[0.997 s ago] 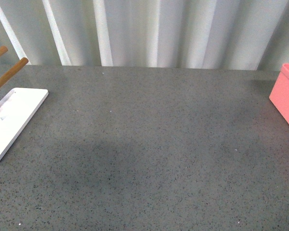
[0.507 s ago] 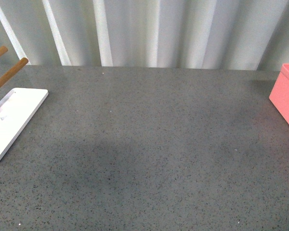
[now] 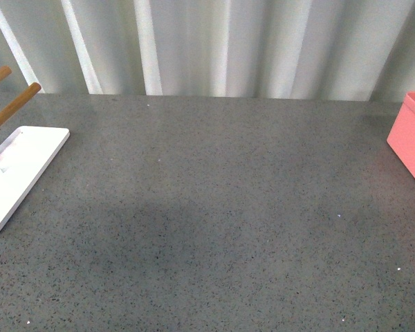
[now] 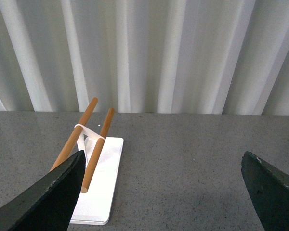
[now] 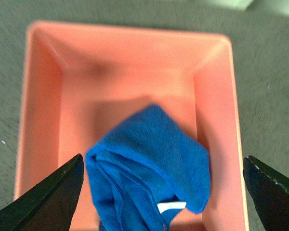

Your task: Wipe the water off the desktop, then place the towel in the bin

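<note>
Both steps look all but done: no water showing on tabletop [image 3: 214, 207], and towel [image 5: 151, 168] lying inside bin [image 5: 38, 96], loosely folded against its floor. Right gripper [image 5: 161, 192] poised above bin, jaws spread wide and holding nothing; left gripper [image 4: 164, 192] likewise wide, empty, near peg stand [image 4: 98, 192]. Probably only retreating from bin left.

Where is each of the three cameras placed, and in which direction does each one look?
Front view: on the robot's body, facing across the desktop to a curtain; no arm shows; stand left, bin right.
Left wrist view: looks low over the desktop at the stand; left gripper jaws wide apart.
Right wrist view: looks straight down into the bin at the towel; right gripper jaws wide apart.
Shared: front and left wrist views share the stand, front and right wrist the bin.
</note>
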`<state>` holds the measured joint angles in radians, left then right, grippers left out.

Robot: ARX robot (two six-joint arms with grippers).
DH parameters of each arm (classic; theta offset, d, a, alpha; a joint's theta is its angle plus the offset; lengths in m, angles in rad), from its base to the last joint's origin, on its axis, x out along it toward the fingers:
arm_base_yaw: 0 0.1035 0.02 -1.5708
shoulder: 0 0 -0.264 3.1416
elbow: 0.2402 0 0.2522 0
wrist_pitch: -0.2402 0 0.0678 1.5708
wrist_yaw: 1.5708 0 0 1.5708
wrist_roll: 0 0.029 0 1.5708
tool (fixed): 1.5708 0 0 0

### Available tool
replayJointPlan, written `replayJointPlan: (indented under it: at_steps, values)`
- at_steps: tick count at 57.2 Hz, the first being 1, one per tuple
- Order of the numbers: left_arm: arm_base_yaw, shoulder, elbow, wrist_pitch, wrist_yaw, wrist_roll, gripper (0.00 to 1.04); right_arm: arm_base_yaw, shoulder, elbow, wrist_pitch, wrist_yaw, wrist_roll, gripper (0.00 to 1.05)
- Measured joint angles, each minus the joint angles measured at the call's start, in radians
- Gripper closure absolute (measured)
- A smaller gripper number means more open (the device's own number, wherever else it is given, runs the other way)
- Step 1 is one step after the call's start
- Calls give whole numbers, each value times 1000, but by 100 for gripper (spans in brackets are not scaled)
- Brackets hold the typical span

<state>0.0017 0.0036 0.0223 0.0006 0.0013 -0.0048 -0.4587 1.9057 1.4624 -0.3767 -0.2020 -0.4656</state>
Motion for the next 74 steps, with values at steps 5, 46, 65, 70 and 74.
replayJointPlan:
  at_steps: [5,46,65,70,74]
  values:
    - [0,0,0,0,0,0,7,23,-100,-34,92,-52,24,7]
    - [0,0,0,0,0,0,7,441,-833,-864,715,151,204,20]
    - [0,0,0,0,0,0,7,456,-1000,-1165,972,191,431,77]
    - [0,0,0,0,0,0,7,456,-1046,-1213,977,190,438,93]
    - [0,0,0,0,0,0,7,457,-1081,-1246,977,191,441,101]
